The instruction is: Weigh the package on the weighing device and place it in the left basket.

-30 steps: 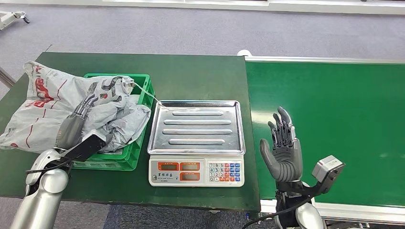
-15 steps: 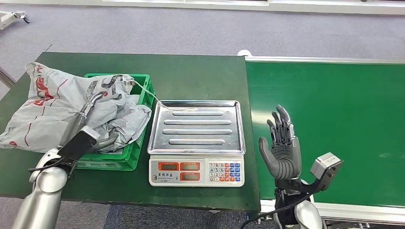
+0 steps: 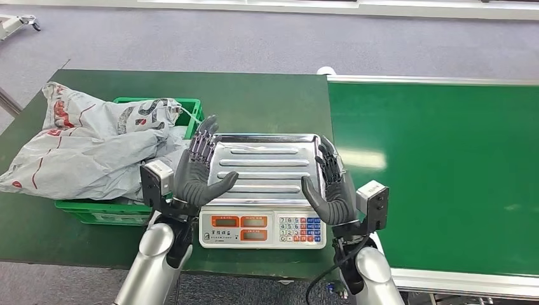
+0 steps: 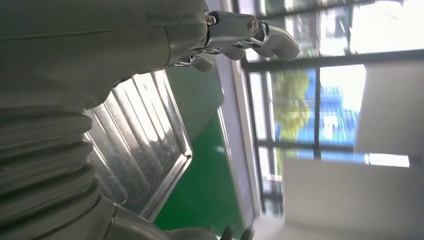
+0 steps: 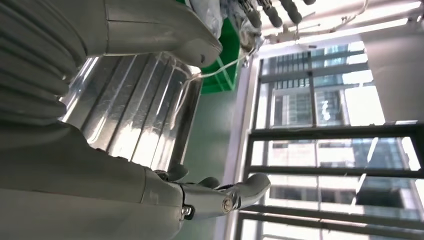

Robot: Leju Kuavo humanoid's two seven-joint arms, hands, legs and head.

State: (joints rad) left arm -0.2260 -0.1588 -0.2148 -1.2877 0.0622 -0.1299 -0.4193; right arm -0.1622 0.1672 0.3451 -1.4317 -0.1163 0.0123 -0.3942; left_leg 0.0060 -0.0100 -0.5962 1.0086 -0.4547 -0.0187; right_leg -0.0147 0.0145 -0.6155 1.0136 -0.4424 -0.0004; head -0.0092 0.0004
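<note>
Over scale tray (image 3: 269,166) — both hands, left hand (image 3: 197,175) | right hand (image 3: 330,192) | fingers spread (empty) | package (image 3: 89,152) in basket (image 3: 105,213)

One scale (image 3: 261,190), one green basket (image 3: 130,213), perhaps two grey packages (image 3: 89,149), two hands (image 3: 198,173).

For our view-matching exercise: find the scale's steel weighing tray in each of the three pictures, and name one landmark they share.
Head view: the steel weighing tray lies centre, between the left hand and the right hand.
Left wrist view: the tray is beside the grey ribbed cover, lower centre-left.
Right wrist view: the tray is centre-left, with the green basket beyond it.
Shared landmark: the tray's raised ribs.
</note>
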